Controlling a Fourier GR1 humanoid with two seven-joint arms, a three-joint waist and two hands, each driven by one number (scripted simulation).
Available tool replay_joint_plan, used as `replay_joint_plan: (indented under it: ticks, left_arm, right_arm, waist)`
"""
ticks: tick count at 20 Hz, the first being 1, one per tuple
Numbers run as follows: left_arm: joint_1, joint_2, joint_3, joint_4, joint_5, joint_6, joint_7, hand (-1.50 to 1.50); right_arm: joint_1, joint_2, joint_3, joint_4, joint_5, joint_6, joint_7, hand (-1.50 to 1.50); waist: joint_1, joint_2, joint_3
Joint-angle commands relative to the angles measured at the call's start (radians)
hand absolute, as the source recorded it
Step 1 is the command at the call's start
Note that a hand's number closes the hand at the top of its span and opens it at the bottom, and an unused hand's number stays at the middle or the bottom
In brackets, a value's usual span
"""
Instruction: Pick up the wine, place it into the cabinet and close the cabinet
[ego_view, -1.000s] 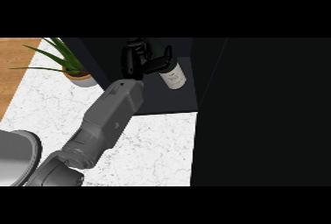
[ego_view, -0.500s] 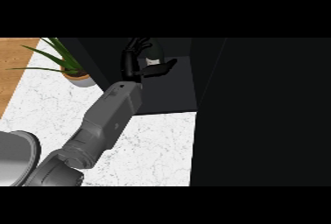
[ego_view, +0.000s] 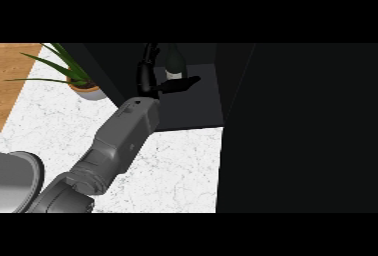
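Left hand (ego_view: 153, 82) looks spread open inside the cabinet (ego_view: 193, 107): fingers straight beside the wine (ego_view: 174, 64), thumb splayed below it, nothing clamped. Wine sits deep in the cabinet and looks upright. Best next: back the hand straight out without brushing the slim bottle, then swing the door (ego_view: 295, 125). Bottle is dark glass with a pale label. Cabinet is matte black with flat panels.
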Motion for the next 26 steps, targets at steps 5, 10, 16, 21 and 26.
replay_joint_plan:
  ticks: [5, 10, 16, 21, 26]
  left_arm:
    - [0.062, 0.035, 0.044, -0.010, 0.024, -0.020, -0.072, -1.50]
    - [0.077, 0.010, 0.038, -0.008, 0.008, -0.071, -0.093, -1.50]
    - [0.071, 0.027, 0.025, -0.016, -0.008, -0.155, -0.081, -1.50]
    - [0.065, -0.007, 0.020, -0.003, -0.003, -0.151, -0.089, -1.50]
    - [0.084, -0.006, 0.022, -0.006, -0.002, -0.179, -0.104, -1.50]
  right_arm:
    - [0.022, 0.009, 0.031, -0.086, -0.035, -0.012, 0.042, -1.50]
    - [0.001, 0.016, 0.020, 0.017, -0.029, 0.000, -0.037, -1.50]
    - [-0.013, 0.016, 0.068, -0.054, 0.011, -0.038, 0.039, -1.50]
    - [-0.028, 0.001, 0.027, -0.027, -0.035, -0.023, 0.034, -1.50]
    - [-0.018, -0.020, -0.002, -0.038, -0.058, -0.007, 0.033, -1.50]
  waist:
    - [-0.001, 0.007, -0.006]
    - [0.008, 0.010, -0.005]
    - [0.022, -0.001, -0.006]
    - [0.009, 0.001, -0.005]
    - [0.021, -0.001, -0.005]
